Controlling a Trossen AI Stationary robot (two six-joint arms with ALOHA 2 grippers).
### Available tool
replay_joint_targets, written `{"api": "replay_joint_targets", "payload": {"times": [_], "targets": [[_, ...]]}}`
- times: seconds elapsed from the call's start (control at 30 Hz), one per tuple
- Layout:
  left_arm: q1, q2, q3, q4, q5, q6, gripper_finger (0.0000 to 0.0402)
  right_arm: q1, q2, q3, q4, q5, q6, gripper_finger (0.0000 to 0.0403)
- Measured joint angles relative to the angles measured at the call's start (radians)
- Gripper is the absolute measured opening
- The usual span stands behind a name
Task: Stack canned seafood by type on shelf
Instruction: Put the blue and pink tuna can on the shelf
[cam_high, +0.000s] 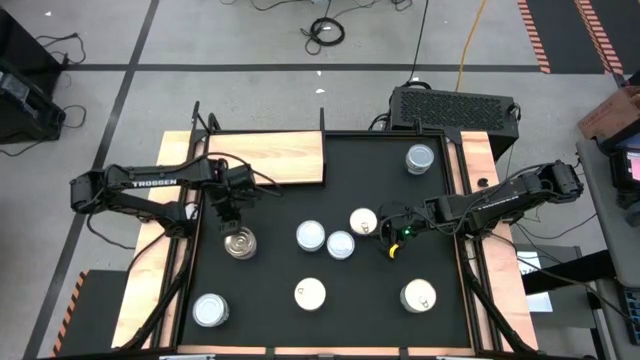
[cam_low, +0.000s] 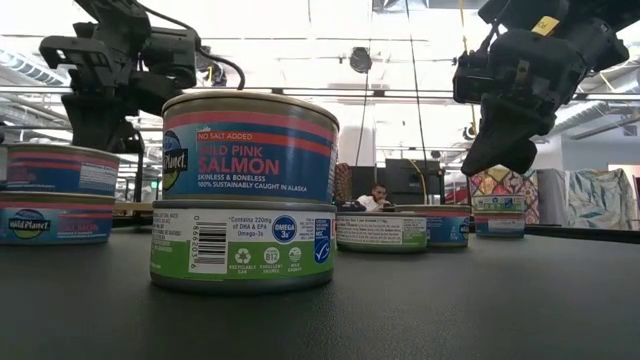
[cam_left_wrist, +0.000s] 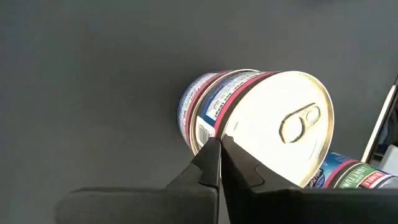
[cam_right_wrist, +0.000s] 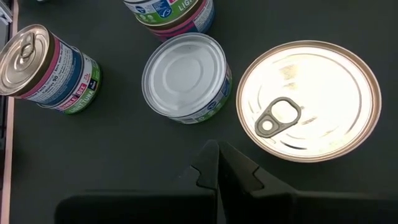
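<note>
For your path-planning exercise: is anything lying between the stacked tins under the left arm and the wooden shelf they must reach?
Nothing visible does. In the high view, the stacked tins sit on the black mat below the left gripper, whose jaws are shut. Only bare mat lies between them and the wooden shelf; the other tins sit off to the right or below.

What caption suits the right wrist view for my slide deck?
Shut right gripper hovers over the black mat beside a gold pull-tab can and a white-topped can.

A black mat (cam_high: 330, 190) covers the worktable. Behind it a black vented box (cam_high: 452, 106) stands on the grey floor (cam_high: 250, 90), where cables (cam_high: 325, 32) lie coiled. A cardboard box (cam_high: 610, 115) sits at right. Across the room, a person (cam_low: 377, 196) sits.
</note>
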Motion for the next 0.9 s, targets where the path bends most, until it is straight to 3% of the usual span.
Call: {"api": "replay_joint_targets", "payload": {"times": [0.63,0.9], "targets": [[0.004,-0.02,0.094,-0.026,0.007,-0.013,0.0,0.0,0.0,0.0,-0.001,0.0,-0.003,0.0],[0.085,-0.02,0.095,0.051,0.099,-0.06,0.0,0.0,0.0,0.0,-0.001,0.0,-0.003,0.0]]}}
